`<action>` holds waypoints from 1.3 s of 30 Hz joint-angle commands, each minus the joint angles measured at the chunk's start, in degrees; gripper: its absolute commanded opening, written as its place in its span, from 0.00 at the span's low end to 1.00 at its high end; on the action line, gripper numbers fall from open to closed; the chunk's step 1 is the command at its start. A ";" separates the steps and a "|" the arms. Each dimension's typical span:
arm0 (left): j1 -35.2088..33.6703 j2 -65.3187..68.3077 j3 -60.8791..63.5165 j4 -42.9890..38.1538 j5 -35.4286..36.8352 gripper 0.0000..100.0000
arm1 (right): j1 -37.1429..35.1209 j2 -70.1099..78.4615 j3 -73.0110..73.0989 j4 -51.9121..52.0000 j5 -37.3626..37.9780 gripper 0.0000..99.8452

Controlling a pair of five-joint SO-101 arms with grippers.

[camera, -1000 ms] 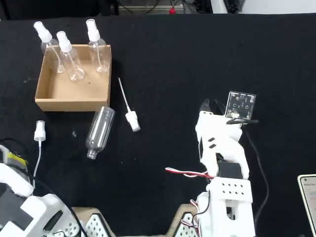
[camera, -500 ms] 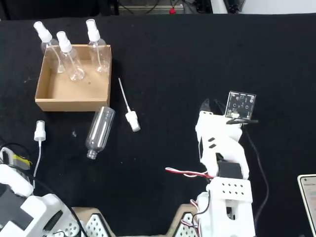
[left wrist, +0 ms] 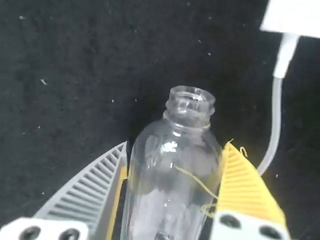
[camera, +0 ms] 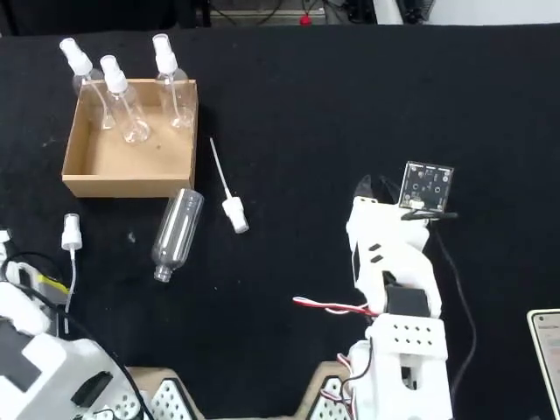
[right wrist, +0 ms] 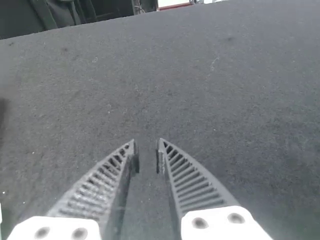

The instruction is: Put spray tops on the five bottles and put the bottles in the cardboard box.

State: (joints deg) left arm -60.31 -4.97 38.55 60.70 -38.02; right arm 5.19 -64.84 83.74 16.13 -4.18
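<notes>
Cardboard box holds three capped bottles, standing upright.

Black fabric-covered desk: spans the whole work area. Pale flat rectangular panel: lies at the desk's right edge, partly cut off. Dark cables and a small red item: lie beyond the desk's far edge.

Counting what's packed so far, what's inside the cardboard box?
Three clear bottles with white spray tops stand along the far side of the cardboard box. The floor before them is bare; the near wall covers a thin strip.
</notes>
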 commanded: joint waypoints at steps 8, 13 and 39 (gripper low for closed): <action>1.80 2.81 -8.31 -0.26 -3.25 0.28 | -0.97 -0.84 -1.36 -0.97 0.35 0.07; 2.33 3.34 -8.75 -0.62 -5.27 0.28 | -0.97 -0.84 -1.36 -0.97 0.35 0.07; -2.33 -4.22 -15.60 9.76 -2.29 0.05 | -4.57 -0.75 -4.00 5.54 0.35 0.07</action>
State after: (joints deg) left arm -61.54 -2.51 24.57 70.37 -43.03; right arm 4.04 -64.84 83.74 17.45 -4.18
